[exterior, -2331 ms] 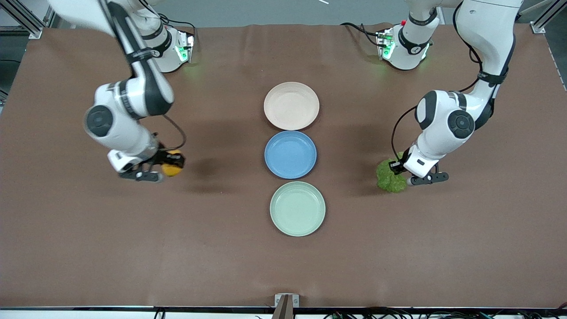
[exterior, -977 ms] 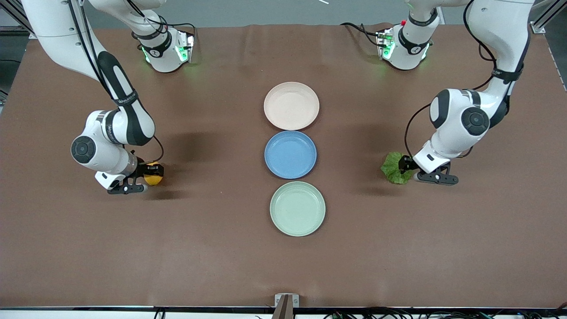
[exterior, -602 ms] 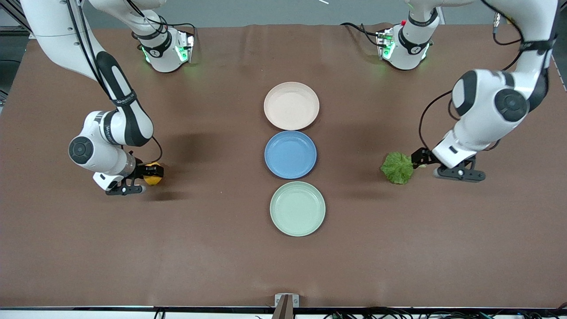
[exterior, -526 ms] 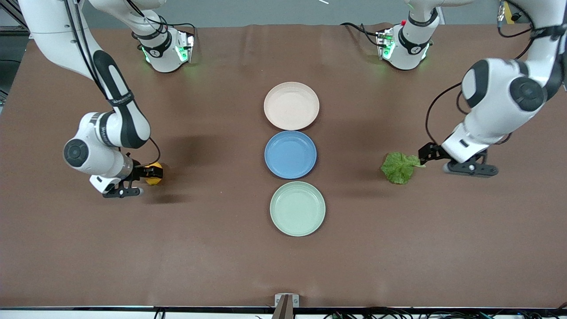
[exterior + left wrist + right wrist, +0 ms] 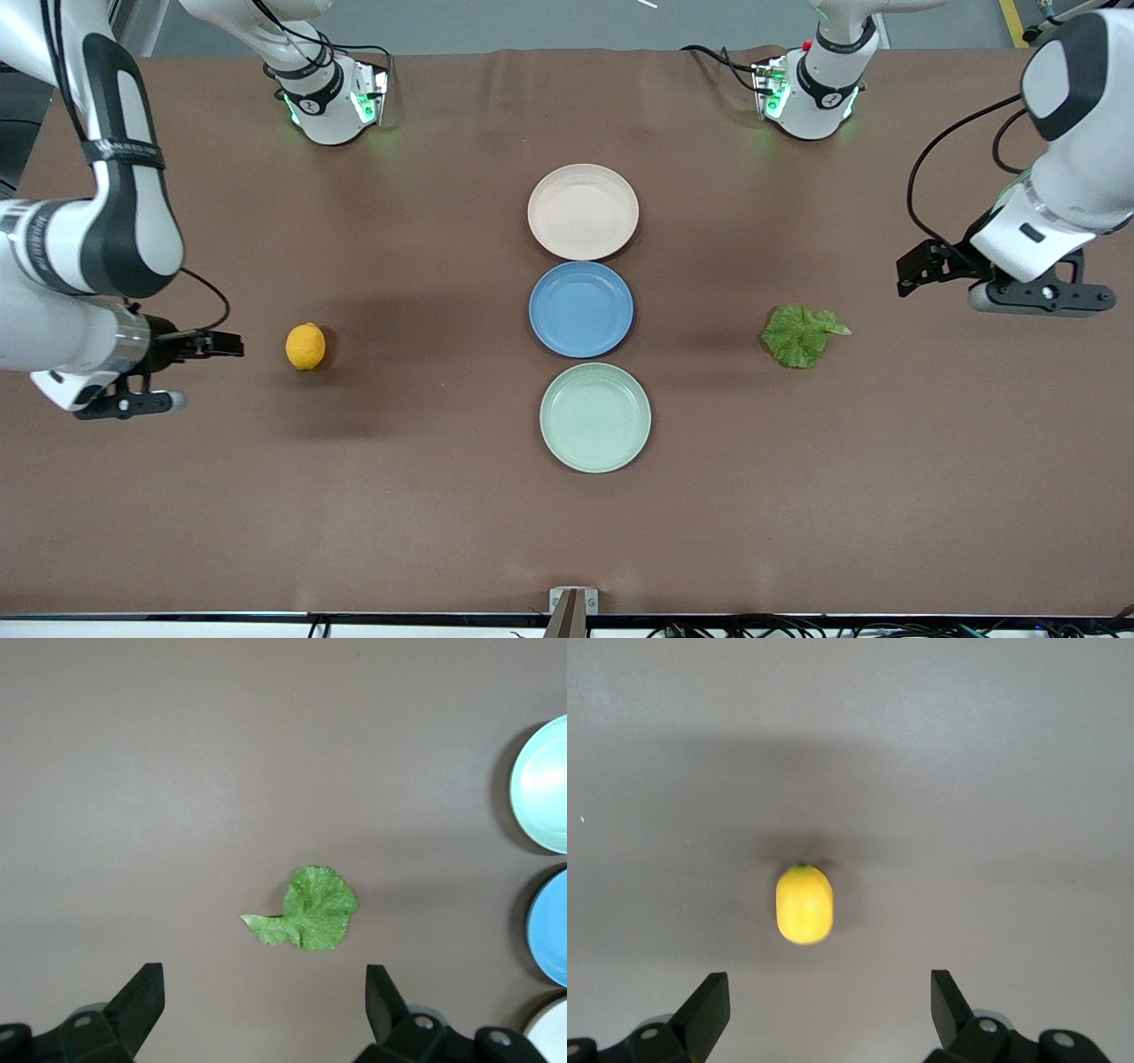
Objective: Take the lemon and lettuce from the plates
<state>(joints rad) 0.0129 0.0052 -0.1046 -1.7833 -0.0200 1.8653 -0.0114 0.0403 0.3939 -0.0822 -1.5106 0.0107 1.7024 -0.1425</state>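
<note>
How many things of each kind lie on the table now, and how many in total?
Plates: 3 (beige plate, blue plate, mint green plate)
Lemon: 1
Lettuce: 1
Total: 5

lemon (image 5: 803,904) on table | right gripper (image 5: 830,1010) wide apart, empty

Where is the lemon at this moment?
The lemon lies on the bare table toward the right arm's end, level with the blue plate in the front view, on no plate. The open right tool is beside it, apart.
</note>
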